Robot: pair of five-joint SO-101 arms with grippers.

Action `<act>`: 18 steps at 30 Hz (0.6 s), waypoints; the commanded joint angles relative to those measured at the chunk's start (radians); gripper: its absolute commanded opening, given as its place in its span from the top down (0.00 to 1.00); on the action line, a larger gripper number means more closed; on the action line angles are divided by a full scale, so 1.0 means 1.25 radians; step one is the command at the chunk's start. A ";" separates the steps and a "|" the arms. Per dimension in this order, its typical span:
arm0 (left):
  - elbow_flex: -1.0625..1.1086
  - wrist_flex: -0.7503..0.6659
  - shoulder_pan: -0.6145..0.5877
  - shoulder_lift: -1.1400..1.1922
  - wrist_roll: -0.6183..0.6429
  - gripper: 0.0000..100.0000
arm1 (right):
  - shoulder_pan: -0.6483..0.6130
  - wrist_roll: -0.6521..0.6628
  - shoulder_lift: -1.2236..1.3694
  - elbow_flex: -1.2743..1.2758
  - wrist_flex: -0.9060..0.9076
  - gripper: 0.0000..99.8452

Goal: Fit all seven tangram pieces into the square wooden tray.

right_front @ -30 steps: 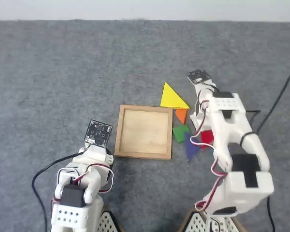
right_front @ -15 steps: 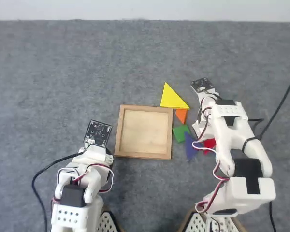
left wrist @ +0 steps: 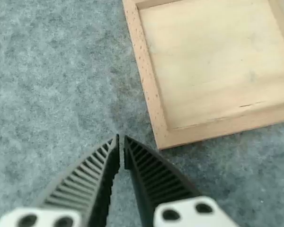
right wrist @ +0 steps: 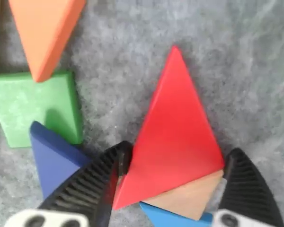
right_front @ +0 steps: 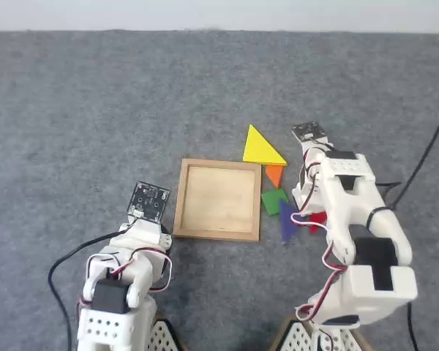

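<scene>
You are at the first pick. Your right pincer (right wrist: 180, 151) stands open astride the red triangle (right wrist: 177, 127), which lies on the table (right_front: 95, 110) beside the empty tray (right_front: 180, 199). Next, close on it and lift. Your left pincer (left wrist: 121, 142) rests closed near the tray's corner.

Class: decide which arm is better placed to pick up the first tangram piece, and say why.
Right: the right gripper is open astride the red triangle. The left gripper is shut, across the tray from it.
</scene>
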 commanded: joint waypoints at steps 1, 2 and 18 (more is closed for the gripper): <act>-0.008 0.002 -0.004 -0.012 -0.002 0.98 | 0.002 -0.010 0.014 -0.027 -0.003 0.76; -0.008 0.002 -0.004 -0.012 -0.002 0.98 | 0.003 -0.011 0.014 -0.027 -0.003 0.77; -0.008 0.002 -0.004 -0.012 -0.002 0.98 | -0.044 -0.048 0.013 -0.144 0.071 0.78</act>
